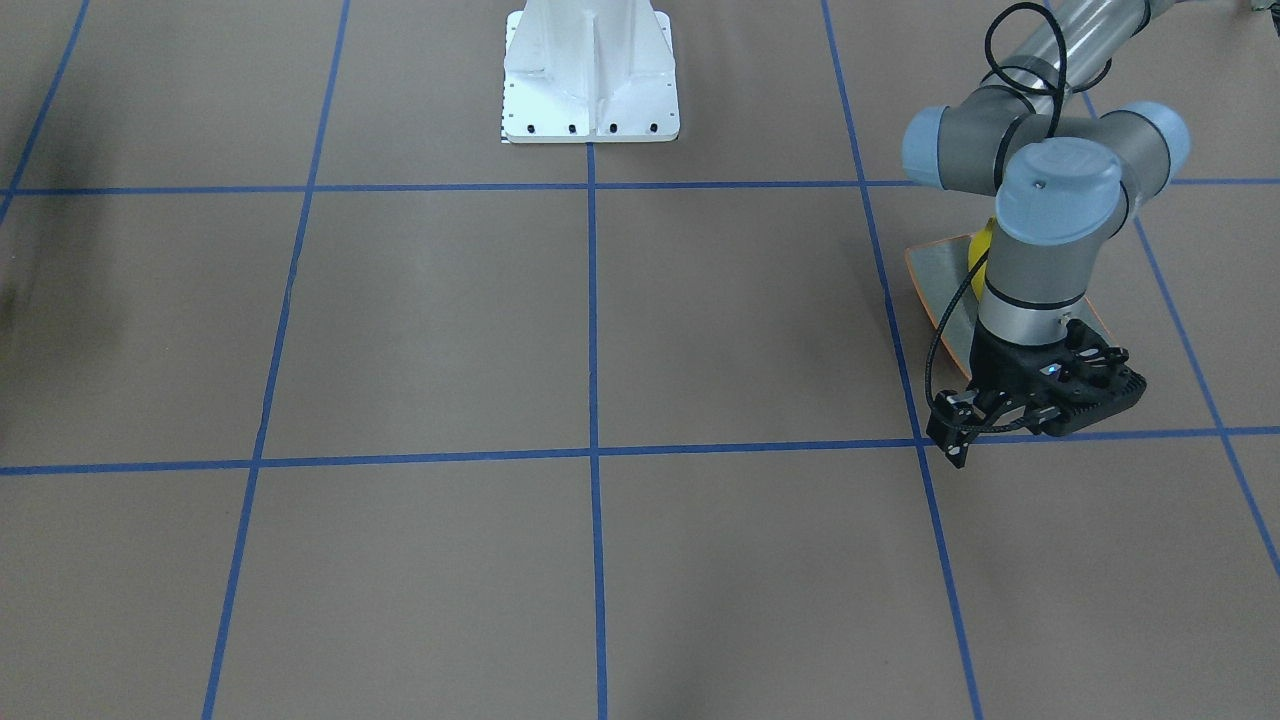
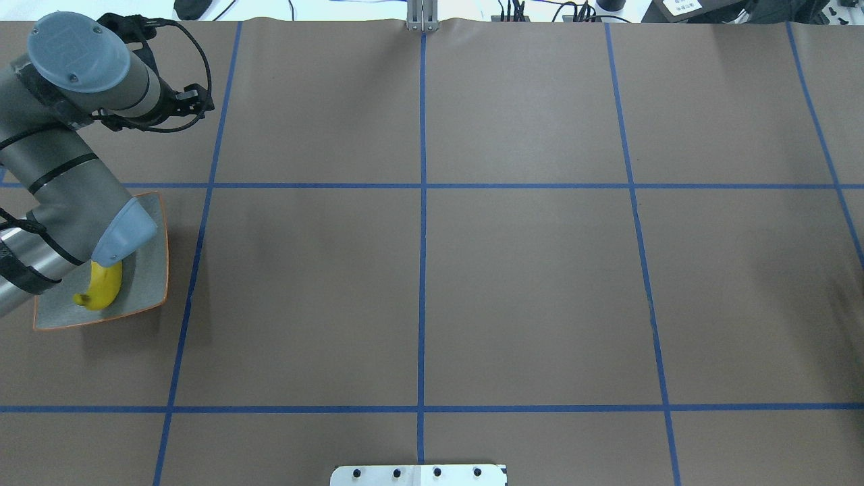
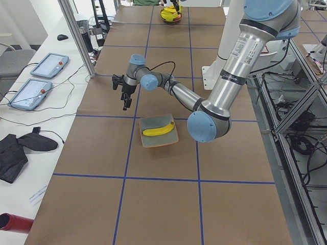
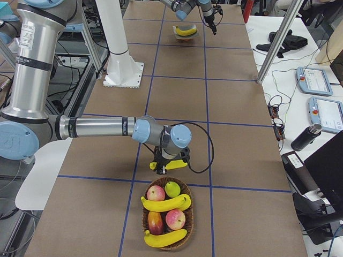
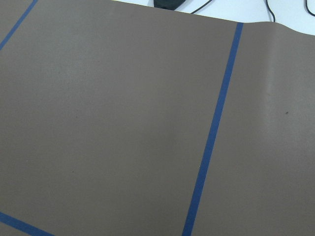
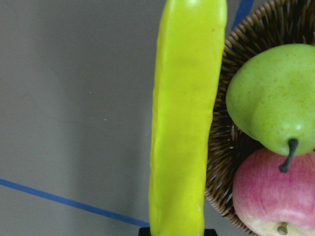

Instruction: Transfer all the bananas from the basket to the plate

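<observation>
One banana (image 2: 104, 287) lies on the grey-green, orange-rimmed plate (image 2: 145, 283) at the table's left end, partly under my left arm. My left gripper (image 2: 199, 101) hangs beyond the plate, open and holding nothing; its wrist view shows only bare table. At the far right end, my right gripper (image 4: 170, 161) is shut on a pale yellow banana (image 6: 184, 123) and holds it just beside the wicker basket (image 4: 191, 206). Two more bananas (image 4: 163, 203) lie in the basket, the second banana (image 4: 165, 238) nearest the side camera.
A green pear (image 6: 270, 98) and red apples (image 4: 176, 218) share the basket. The white robot base (image 1: 590, 70) stands at the middle of the robot's edge. Blue tape lines grid the brown table. A metal post (image 3: 76, 35) and tablets (image 3: 48, 64) stand beside it.
</observation>
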`<state>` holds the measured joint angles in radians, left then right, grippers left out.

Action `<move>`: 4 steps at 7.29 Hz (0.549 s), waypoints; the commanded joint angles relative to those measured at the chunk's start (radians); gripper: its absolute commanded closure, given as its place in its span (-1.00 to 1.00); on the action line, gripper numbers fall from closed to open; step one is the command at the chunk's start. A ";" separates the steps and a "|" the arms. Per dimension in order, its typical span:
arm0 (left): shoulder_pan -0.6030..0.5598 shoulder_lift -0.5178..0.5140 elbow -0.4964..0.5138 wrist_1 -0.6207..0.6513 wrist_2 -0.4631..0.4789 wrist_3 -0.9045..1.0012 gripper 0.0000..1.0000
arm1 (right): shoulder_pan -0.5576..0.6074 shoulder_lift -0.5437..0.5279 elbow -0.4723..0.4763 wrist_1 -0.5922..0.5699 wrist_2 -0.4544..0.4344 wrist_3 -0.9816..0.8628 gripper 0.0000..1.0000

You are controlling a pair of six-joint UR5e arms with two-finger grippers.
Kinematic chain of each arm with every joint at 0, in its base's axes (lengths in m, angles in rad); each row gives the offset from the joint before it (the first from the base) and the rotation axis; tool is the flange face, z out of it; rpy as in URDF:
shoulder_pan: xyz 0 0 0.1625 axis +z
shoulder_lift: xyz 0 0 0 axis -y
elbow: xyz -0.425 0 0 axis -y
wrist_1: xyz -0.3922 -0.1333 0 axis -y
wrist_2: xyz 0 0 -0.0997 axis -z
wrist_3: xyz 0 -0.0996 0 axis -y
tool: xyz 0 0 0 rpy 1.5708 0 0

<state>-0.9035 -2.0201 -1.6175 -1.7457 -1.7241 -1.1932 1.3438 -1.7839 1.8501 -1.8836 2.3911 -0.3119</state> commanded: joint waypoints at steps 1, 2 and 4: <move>0.000 -0.005 0.002 0.000 0.000 0.001 -1.00 | -0.009 0.131 0.044 -0.075 0.000 0.014 1.00; 0.003 -0.009 0.005 -0.002 0.000 0.001 -1.00 | -0.035 0.259 0.040 -0.159 0.000 0.028 1.00; 0.002 -0.029 0.008 -0.056 0.000 -0.025 -1.00 | -0.133 0.514 0.041 -0.297 0.003 0.188 1.00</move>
<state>-0.9018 -2.0401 -1.6108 -1.7688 -1.7242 -1.1996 1.2753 -1.4291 1.8889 -2.0999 2.3927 -0.2250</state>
